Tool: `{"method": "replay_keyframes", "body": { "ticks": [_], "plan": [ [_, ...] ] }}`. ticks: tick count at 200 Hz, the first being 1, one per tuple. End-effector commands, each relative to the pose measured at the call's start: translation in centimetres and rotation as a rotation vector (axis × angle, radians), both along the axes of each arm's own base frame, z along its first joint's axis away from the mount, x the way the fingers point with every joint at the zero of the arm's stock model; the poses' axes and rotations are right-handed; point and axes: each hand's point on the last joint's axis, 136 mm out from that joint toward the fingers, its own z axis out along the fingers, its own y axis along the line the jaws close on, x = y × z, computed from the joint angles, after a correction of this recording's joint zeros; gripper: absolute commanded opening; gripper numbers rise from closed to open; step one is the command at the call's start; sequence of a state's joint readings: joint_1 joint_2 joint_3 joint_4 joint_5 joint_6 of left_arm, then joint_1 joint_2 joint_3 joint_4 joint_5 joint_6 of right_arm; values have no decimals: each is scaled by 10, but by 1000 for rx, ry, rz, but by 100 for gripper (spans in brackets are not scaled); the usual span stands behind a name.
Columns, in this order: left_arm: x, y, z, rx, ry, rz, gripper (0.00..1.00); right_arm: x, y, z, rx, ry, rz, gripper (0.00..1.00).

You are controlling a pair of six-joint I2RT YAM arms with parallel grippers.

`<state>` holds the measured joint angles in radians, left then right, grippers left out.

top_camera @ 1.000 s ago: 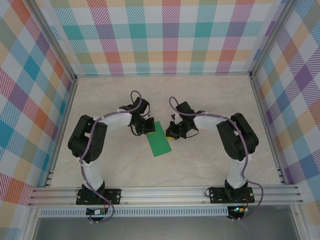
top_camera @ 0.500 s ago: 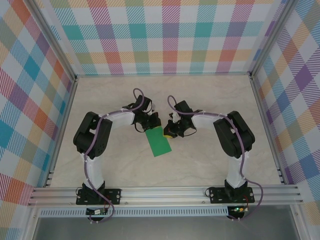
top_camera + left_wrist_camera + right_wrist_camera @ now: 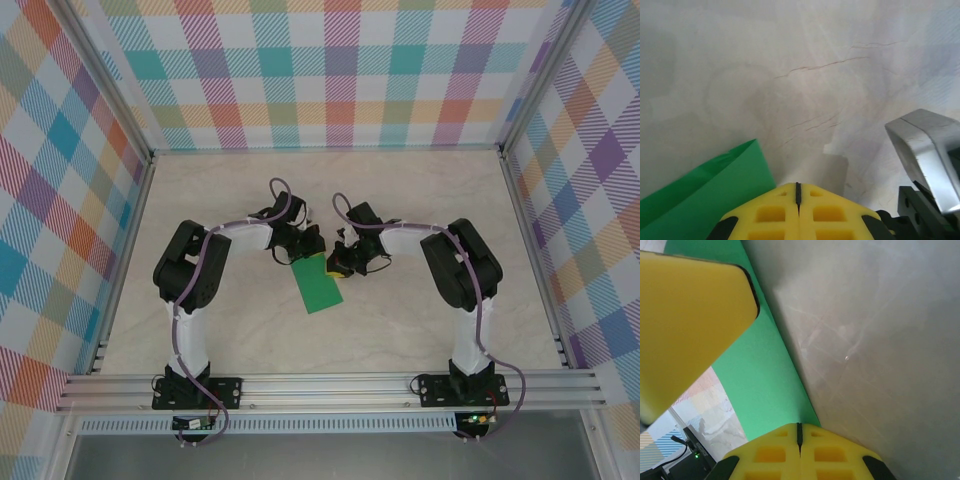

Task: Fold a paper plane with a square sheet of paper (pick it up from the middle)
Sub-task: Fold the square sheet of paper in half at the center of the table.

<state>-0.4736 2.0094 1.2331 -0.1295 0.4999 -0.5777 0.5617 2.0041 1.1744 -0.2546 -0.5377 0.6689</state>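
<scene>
The square sheet of paper [image 3: 319, 288] lies on the table as a narrow bright-green folded rectangle, also seen in the left wrist view [image 3: 700, 197] and the right wrist view [image 3: 762, 375]. My left gripper [image 3: 306, 249] is shut at the paper's far end, its yellow tips [image 3: 798, 188] just past the green corner with nothing between them. My right gripper [image 3: 340, 267] is shut too, its tips [image 3: 799, 428] resting at the paper's right edge. The left gripper's yellow finger [image 3: 687, 325] hovers over the paper. A paper plane is out of view.
The marble-look table [image 3: 430, 320] is walled by plaid panels [image 3: 340, 80] at the back and both sides. An aluminium rail [image 3: 330, 386] runs along the near edge by the arm bases. A silver part of the right arm [image 3: 925, 150] sits close to my left gripper.
The left arm has swung right and forward, bringing its gripper to the paper's far end. The right gripper has edged slightly left. The paper has not moved.
</scene>
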Motion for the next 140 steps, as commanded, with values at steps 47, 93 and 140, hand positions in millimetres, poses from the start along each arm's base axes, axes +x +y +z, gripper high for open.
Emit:
{"method": "replay_keyframes", "body": {
  "ticks": [47, 93, 140],
  "plan": [
    [-5, 2, -23, 32, 42, -5, 0, -2, -4, -10, -34, 20, 21, 4],
    [-14, 20, -47, 136, 61, 0, 0, -21, -13, -13, -48, 57, 58, 4],
    [-22, 43, -71, 226, 61, 13, 0, -59, -32, -11, -57, 120, 93, 4]
  ]
}}
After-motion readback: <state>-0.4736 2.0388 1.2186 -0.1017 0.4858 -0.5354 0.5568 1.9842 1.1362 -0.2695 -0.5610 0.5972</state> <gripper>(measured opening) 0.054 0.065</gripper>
